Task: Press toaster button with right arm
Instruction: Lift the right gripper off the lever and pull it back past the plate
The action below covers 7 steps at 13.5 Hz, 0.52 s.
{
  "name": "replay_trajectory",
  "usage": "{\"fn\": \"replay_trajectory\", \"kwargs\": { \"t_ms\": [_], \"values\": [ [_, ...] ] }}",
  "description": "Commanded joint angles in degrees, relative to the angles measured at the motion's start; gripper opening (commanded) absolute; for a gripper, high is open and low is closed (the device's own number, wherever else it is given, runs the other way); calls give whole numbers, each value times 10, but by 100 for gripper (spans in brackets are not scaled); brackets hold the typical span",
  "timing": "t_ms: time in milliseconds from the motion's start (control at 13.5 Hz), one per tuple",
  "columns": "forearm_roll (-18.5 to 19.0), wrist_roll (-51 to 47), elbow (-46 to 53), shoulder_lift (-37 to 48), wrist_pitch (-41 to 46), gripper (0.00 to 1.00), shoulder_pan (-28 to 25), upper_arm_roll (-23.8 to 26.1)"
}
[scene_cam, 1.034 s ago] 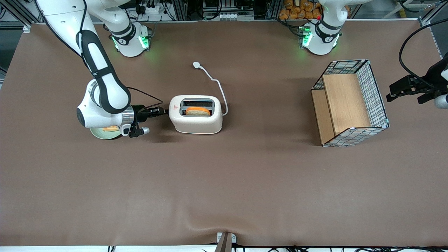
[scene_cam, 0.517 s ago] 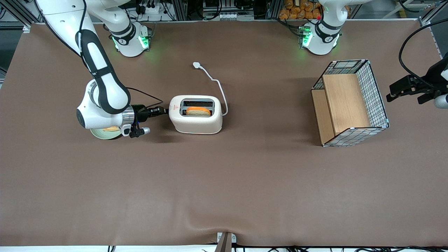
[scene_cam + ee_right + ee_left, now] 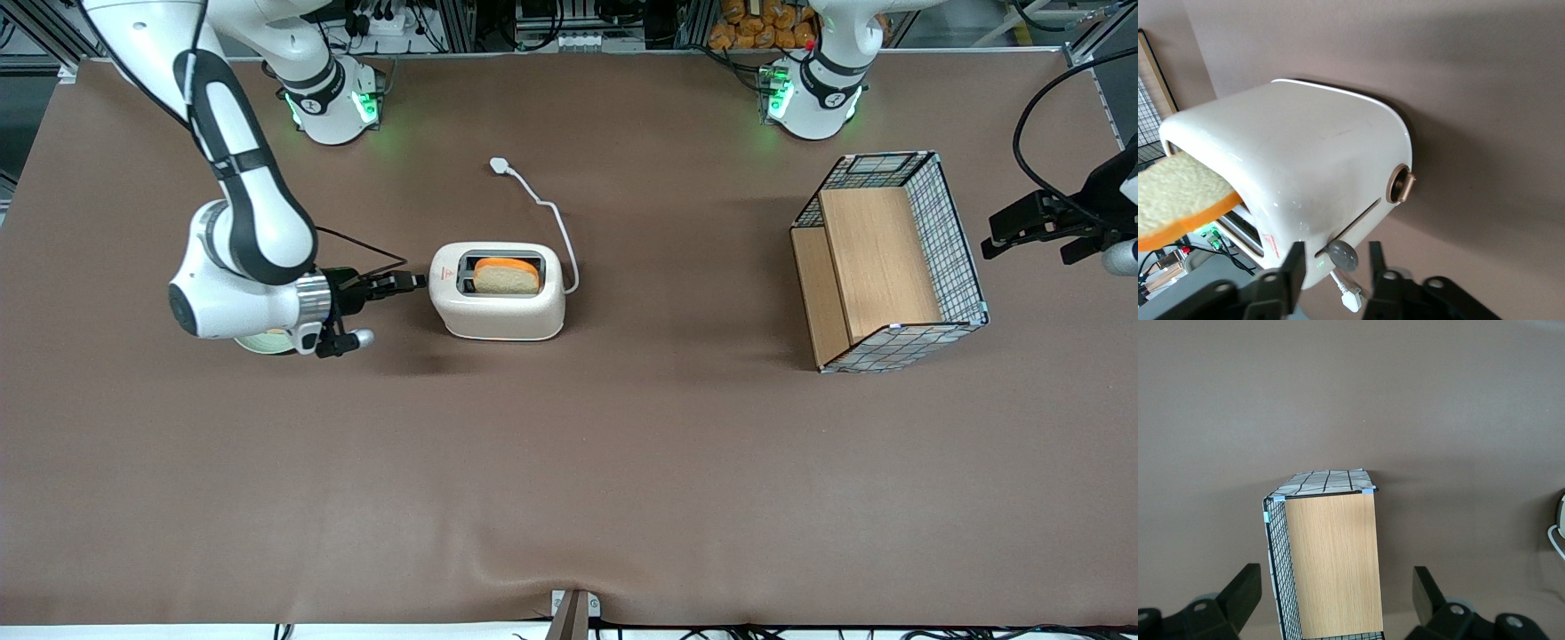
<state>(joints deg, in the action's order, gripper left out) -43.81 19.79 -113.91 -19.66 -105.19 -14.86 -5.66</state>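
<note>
Now tool (image 3: pixel 1333 267) open astride toaster button (image 3: pixel 1342 254); bread (image 3: pixel 506 276) up.

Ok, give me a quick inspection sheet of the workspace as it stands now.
Surface: brown table cover, slight wrinkle at the near edge.
Job's things: toaster with a bread slice standing up out of a slot; toaster button on its narrow end.
Clutter: wire-mesh basket toward the parked arm's end; plate under the right arm.
Grippers: gripper open, fingers either side of the button.
Cables: white cord, unplugged.
Surroundings: frames and wiring along the table's edge.
</note>
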Motion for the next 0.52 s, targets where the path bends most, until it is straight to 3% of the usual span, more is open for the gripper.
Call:
{"fn": "replay_trajectory", "kwargs": {
  "t_ms": [0,148,222,369,443],
  "values": [
    [35,-7,29,6,35,100,23,4],
    [42,-10,54,6,59,100,33,3],
    [63,-9,63,8,60,100,35,2],
    [157,-5,107,7,59,100,45,-1],
    [186,-5,125,8,59,100,45,-1]
  ]
}}
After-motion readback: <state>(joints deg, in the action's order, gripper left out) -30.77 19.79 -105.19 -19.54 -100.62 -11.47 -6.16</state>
